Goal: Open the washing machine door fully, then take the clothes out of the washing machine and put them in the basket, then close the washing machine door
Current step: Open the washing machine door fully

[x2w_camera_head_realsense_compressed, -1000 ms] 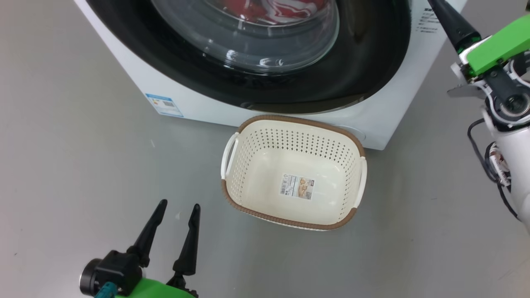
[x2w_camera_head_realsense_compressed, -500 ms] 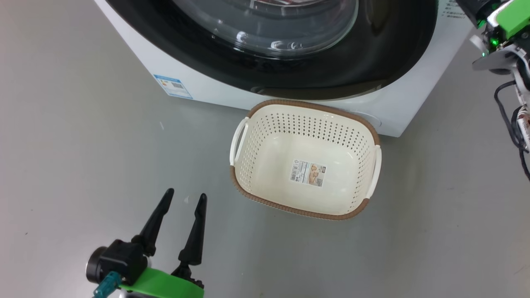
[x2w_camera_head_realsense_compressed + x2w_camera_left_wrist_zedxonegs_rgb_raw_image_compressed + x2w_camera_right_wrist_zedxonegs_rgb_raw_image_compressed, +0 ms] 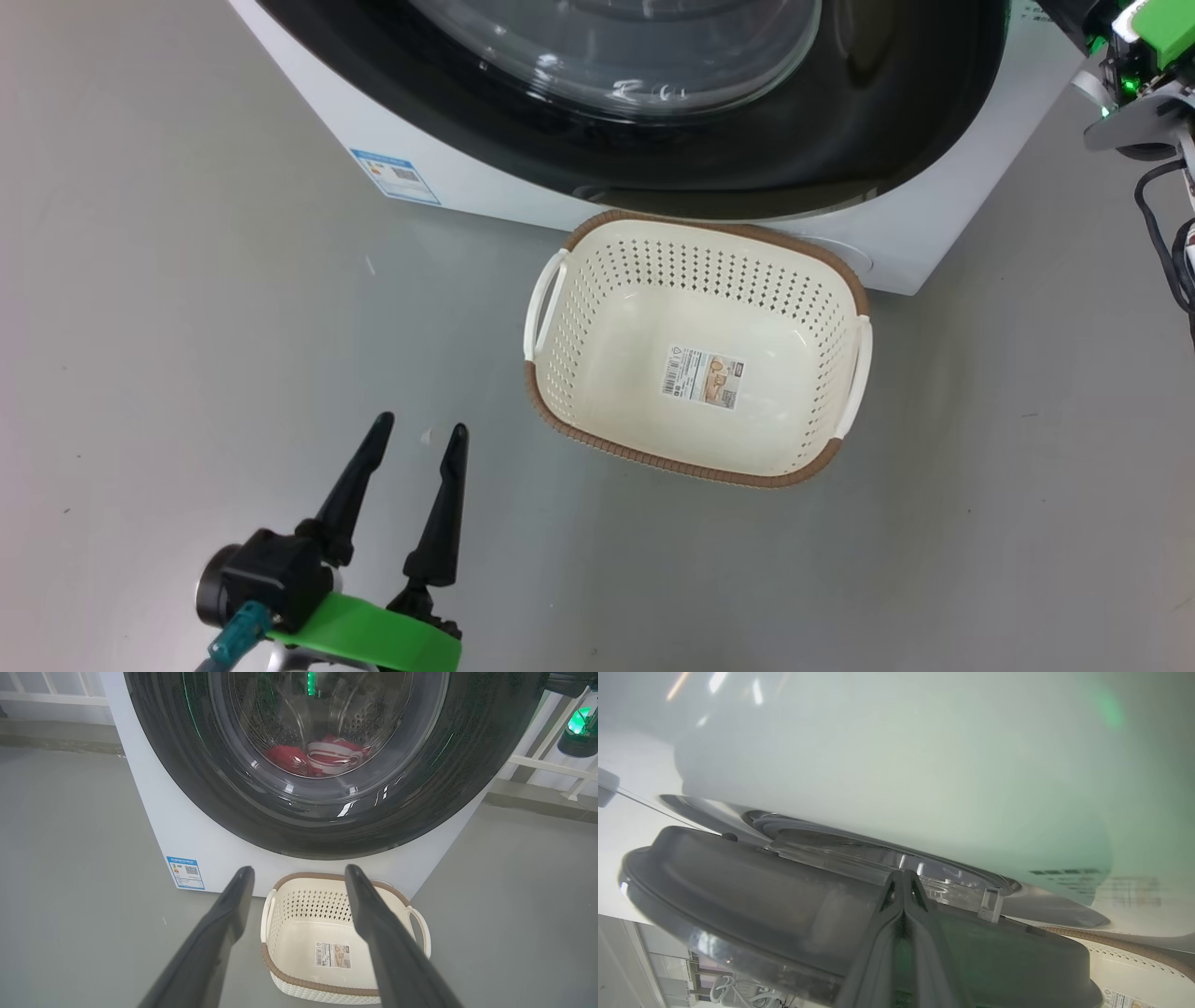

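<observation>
Nearest, at the left, the left tool [image 3: 422, 423] hangs over the grey floor [image 3: 187, 327] with its two dark fingers spread apart and nothing between them. It points toward the machine and is well apart from the basket.

To the right and a little farther, the basket [image 3: 616, 373] stands upright on the floor. It holds no clothes; there is a sticker [image 3: 703, 378] on its bottom. Its far rim is just beside the front of the washing machine [image 3: 485, 187], which has a small blue label [image 3: 395, 175] at its lower left corner.

The door [image 3: 840, 121] covers the front of the machine. Through its glass the red and white clothes [image 3: 322, 756] lie at the bottom of the drum.

At the far right, the right tool [image 3: 903, 873] has its fingers pressed together and pinches nothing. Its tip is at the edge of the door, where a gap shows between door and white front; contact I cannot tell.
</observation>
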Motion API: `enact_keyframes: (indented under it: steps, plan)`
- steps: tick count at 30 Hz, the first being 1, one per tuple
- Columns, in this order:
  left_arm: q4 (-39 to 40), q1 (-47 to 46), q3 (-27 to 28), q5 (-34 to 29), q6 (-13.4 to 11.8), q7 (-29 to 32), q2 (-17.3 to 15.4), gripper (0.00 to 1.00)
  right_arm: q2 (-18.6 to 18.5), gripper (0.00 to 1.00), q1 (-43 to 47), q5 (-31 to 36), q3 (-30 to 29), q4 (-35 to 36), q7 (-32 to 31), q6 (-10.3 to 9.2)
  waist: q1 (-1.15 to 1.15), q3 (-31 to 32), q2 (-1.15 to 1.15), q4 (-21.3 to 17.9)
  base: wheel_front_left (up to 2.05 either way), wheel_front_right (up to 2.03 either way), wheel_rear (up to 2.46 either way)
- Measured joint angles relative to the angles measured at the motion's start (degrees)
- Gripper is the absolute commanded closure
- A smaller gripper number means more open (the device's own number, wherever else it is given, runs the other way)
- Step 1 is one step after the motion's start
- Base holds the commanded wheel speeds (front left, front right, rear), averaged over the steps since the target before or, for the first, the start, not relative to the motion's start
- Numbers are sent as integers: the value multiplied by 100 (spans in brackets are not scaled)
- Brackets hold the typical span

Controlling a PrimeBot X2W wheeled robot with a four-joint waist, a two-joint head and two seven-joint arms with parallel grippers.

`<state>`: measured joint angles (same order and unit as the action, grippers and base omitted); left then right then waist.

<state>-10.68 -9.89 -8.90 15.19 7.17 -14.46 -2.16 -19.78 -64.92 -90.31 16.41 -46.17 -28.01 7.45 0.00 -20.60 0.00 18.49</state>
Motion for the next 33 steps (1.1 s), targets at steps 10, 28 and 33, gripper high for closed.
enact_keyframes:
  steps: [10,28,33]
  plan:
    - [-29,3,9,-7,0,0,0,0,71,100,264,-110,202,197,-582,-41,0,251,0,-77,0,0,0]
    - [-29,345,48,-111,0,0,-2,0,336,100,1371,-161,601,1099,-1162,-41,0,829,0,-140,0,0,0]
    - [-34,458,62,-153,0,0,-4,0,392,100,1649,-161,684,1313,-1239,-41,0,960,0,-125,0,0,0]
